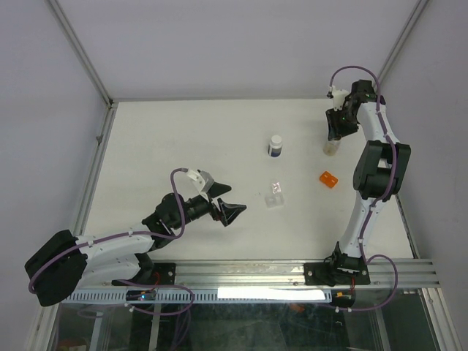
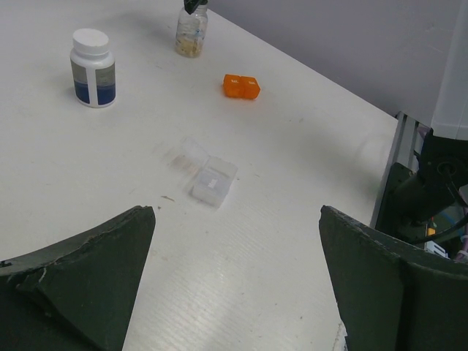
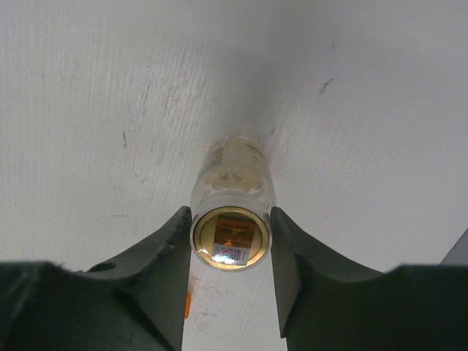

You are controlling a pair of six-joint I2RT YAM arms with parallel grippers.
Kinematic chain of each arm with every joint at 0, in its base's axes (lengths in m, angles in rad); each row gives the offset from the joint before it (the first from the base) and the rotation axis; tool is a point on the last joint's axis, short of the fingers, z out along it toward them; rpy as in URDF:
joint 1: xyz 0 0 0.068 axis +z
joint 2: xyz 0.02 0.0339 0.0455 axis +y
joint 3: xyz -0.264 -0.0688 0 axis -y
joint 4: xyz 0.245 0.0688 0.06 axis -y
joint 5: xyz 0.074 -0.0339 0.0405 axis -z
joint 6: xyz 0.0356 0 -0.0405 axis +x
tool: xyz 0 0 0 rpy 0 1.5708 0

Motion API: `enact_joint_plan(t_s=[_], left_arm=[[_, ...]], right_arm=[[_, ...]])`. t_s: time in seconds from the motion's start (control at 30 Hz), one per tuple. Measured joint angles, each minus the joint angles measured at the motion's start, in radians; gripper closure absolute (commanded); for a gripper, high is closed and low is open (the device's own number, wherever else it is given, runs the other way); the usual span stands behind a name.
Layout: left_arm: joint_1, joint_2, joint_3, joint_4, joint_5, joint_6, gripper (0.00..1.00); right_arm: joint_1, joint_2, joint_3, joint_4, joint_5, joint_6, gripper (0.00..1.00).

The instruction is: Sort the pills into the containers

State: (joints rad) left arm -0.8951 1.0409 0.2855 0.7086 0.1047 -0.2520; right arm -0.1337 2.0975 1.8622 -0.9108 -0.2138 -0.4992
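A small clear vial (image 1: pixel 333 146) with a tan tint stands upright at the far right of the table, with pale pills in its bottom. My right gripper (image 1: pixel 336 136) comes down on it from above. In the right wrist view both fingers press the sides of the vial (image 3: pixel 231 219) at its closed lid, so the right gripper (image 3: pixel 231 238) is shut on it. The flat transparent two-cell box (image 1: pixel 275 194) lies mid-table, its lid open (image 2: pixel 213 180). My left gripper (image 1: pixel 228 203) hovers left of the box, wide open and empty (image 2: pixel 238 216).
A white-capped pill bottle (image 1: pixel 276 145) with a blue label stands behind the transparent box (image 2: pixel 93 67). A small orange two-cell box (image 1: pixel 328 179) lies right of centre (image 2: pixel 241 86). The right arm's column rises near the table's right edge (image 1: pixel 380 172).
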Motion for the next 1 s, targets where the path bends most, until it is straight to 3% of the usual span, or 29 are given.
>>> enact_joint_plan(t_s=[0.3,0.6,1.0], left_arm=[[0.000,-0.004,0.000,-0.013,0.000,0.000,0.01],[0.000,-0.051,-0.004,0.015,0.028,-0.006,0.01],[0.000,-0.041,0.054,0.015,0.156,0.053,0.04]], right_arm=[[0.000,-0.005,-0.006,0.002,0.000,-0.004,0.99],[0.000,-0.212,-0.139,0.010,-0.163,0.006,1.00],[0.034,-0.562,-0.389,-0.003,-0.661,0.008,1.00]])
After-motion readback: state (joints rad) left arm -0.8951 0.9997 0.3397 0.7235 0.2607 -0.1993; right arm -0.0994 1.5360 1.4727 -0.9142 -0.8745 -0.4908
